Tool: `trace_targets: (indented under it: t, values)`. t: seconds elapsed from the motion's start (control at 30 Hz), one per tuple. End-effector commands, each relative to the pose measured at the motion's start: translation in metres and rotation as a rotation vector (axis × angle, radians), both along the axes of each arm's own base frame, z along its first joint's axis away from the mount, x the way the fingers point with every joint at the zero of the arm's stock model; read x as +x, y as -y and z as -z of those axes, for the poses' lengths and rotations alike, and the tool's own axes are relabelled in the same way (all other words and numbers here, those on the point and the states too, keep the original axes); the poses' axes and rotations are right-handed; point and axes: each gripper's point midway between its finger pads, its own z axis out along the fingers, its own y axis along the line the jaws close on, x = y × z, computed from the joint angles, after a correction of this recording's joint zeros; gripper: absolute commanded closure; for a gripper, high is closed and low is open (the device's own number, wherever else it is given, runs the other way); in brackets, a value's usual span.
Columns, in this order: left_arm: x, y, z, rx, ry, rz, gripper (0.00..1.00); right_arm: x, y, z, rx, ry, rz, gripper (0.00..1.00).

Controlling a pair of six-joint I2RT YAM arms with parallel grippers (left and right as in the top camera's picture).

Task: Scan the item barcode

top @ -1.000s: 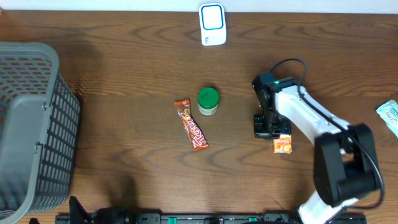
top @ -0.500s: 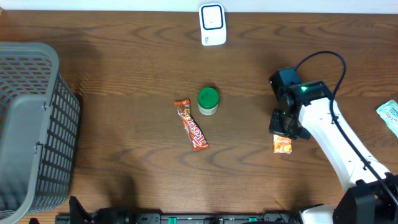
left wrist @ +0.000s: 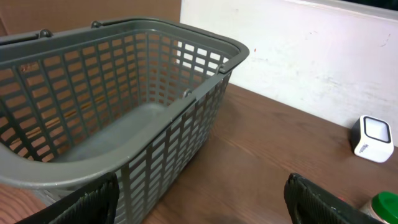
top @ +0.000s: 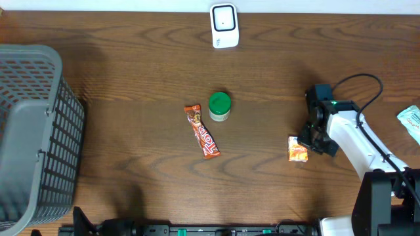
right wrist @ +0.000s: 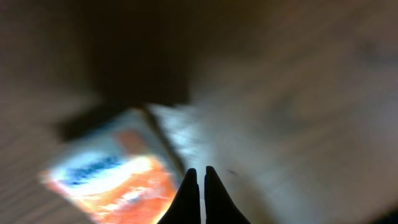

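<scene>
Where the white right arm [top: 357,141] reaches in over the dark wooden bench [top: 131,177], the right tool [top: 304,140] sits low at the upper right corner of the small orange packet [top: 297,150]. From overhead the tool's tips look to be at the packet's edge; whether they touch it cannot be told.

Right wrist view, badly blurred: right tool [right wrist: 200,185] fully closed, the two dark fingers [right wrist: 190,196] pressed together with nothing between them. Small orange packet [right wrist: 115,182] lies flat on the bench, to the left of the tips and just beside them, not in the grip. Blue and white print shows on its face; no barcode can be made out.

Left tool [left wrist: 200,186] stands wide apart, one dark finger [left wrist: 87,204] at each lower corner of its view, holding nothing. It looks out over the grey plastic slatted basket [left wrist: 124,106] at the left end of the bench.

White box-shaped barcode scanner [top: 224,26] stands at the far edge of the bench, well apart from the packet and up-left of it.

Mid-bench: a green-lidded round jar [top: 219,106], upright, with a brown-and-orange wrapped candy bar [top: 201,131] lying just beside it on the left, angled. A pale green-and-white wrapper [top: 410,121] shows at the right edge, cut off by the frame.
</scene>
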Motion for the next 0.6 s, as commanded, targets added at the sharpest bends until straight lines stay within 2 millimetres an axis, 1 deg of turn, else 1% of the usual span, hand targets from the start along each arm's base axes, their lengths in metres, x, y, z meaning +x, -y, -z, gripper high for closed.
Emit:
trace_targets:
  t: [0.0,0.13,0.17,0.3,0.37,0.4,0.47,0.5,0.57]
  values:
    - [0.001,0.002,0.001,-0.004,0.001,0.017,0.15,0.013,-0.024,0.003,0.128,0.031,-0.168,0.99]
    - [0.001,0.002,0.001,-0.004,-0.002,0.017,0.15,0.032,-0.058,0.0,0.307,0.115,-0.293,0.99]
    - [0.001,0.002,0.001,-0.004,-0.002,0.017,0.15,0.035,-0.069,-0.002,0.369,0.139,-0.333,0.99]
    - [0.001,0.002,0.001,-0.004,-0.002,0.017,0.15,0.045,-0.112,-0.019,0.598,0.238,-0.513,0.99]
    - [0.001,0.002,0.001,-0.004,-0.002,0.017,0.15,0.047,-0.126,-0.028,0.678,0.284,-0.593,0.99]
    - [0.001,0.002,0.001,-0.004,-0.002,0.017,0.15,0.049,-0.128,-0.03,0.685,0.294,-0.604,0.99]
    - [0.001,0.002,0.001,-0.004,-0.002,0.017,0.15,0.053,-0.115,-0.025,0.61,0.283,-0.543,0.99]
    - [0.001,0.002,0.001,-0.004,-0.002,0.017,0.15,0.056,-0.103,-0.02,0.545,0.267,-0.471,0.99]
    - [0.001,0.002,0.001,-0.004,-0.002,0.017,0.15,0.055,-0.065,-0.011,0.354,0.225,-0.263,0.99]
